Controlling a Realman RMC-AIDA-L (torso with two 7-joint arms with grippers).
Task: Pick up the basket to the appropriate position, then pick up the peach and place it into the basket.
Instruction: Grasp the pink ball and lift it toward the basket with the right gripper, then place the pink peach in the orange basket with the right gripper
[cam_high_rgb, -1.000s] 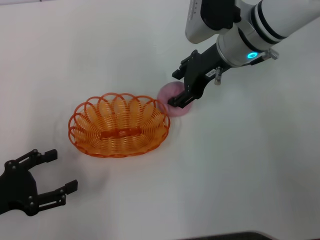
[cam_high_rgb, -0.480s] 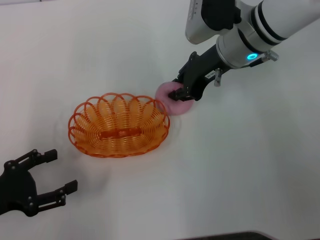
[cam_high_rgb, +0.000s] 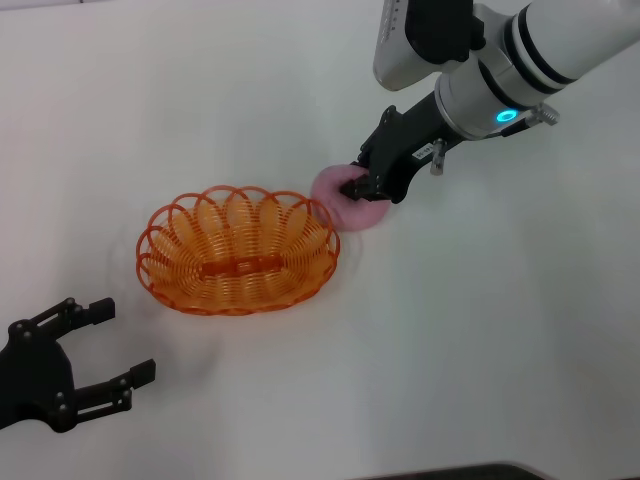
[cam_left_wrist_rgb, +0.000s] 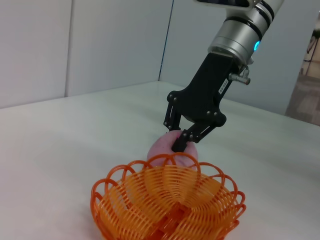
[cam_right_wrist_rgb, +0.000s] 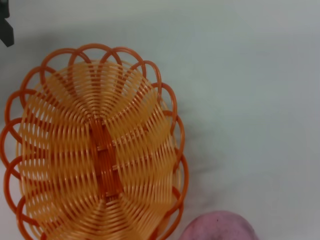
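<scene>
- Black and wide-spread, the left gripper (cam_high_rgb: 95, 345) sits low at the near left corner of the white table (cam_high_rgb: 480, 330), its two fingers parted with nothing between them, well apart from the basket.
- Orange looped-wire basket (cam_high_rgb: 238, 250) rests upright on the table near the middle of the head view, its scalloped rim ringing a flat bar base; nothing lies inside it.
- Pink-mauve peach (cam_high_rgb: 348, 200) lies on the table just beside the basket's far right rim, outside it; the left wrist view shows the peach (cam_left_wrist_rgb: 170, 152) rising behind the rim loops.
- Right gripper (cam_high_rgb: 362, 186), black, reaches down from the white arm (cam_high_rgb: 520, 60) at the far right; its fingers are closed in on the top of the peach, as the left wrist view (cam_left_wrist_rgb: 179, 141) also shows.
- The right wrist view looks down on the basket (cam_right_wrist_rgb: 95, 150) with the peach (cam_right_wrist_rgb: 217, 227) at the frame's edge.
</scene>
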